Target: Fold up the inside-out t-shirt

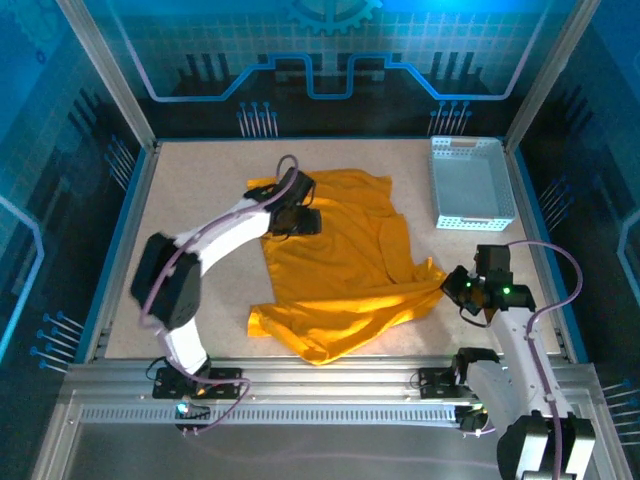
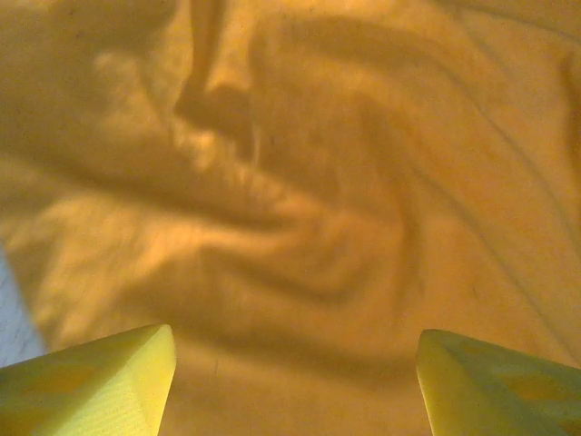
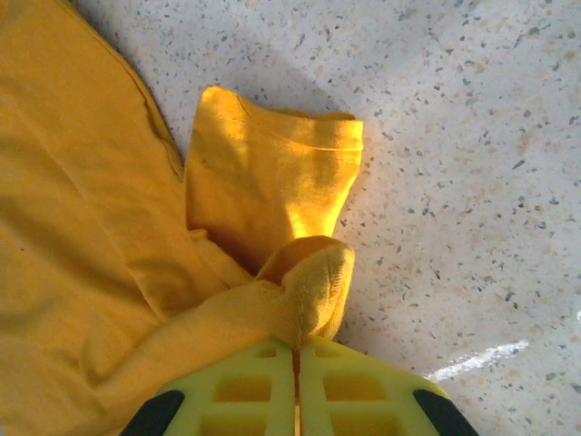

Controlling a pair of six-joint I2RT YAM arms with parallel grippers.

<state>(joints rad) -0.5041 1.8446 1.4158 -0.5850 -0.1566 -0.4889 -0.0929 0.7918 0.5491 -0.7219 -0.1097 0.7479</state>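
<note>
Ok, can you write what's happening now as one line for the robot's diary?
left tool: open over t-shirt | right tool: shut on t-shirt's right edge | t-shirt: rumpled, unfolded

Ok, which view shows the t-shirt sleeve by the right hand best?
Right wrist: the sleeve lies on the table, hem visible, fabric beside it pinched in the shut right hand. Top external shows it small; left wrist shows wrinkled t-shirt fabric.

Speckled table (image 1: 190,200), two things on it.
From my station I saw its pale surface carrying an orange-yellow t-shirt (image 1: 340,270), spread rumpled across the middle (one sleeve reaching toward the right side), and a pale perforated basket (image 1: 476,220) sitting by the far right corner, apart from the cloth.
</note>
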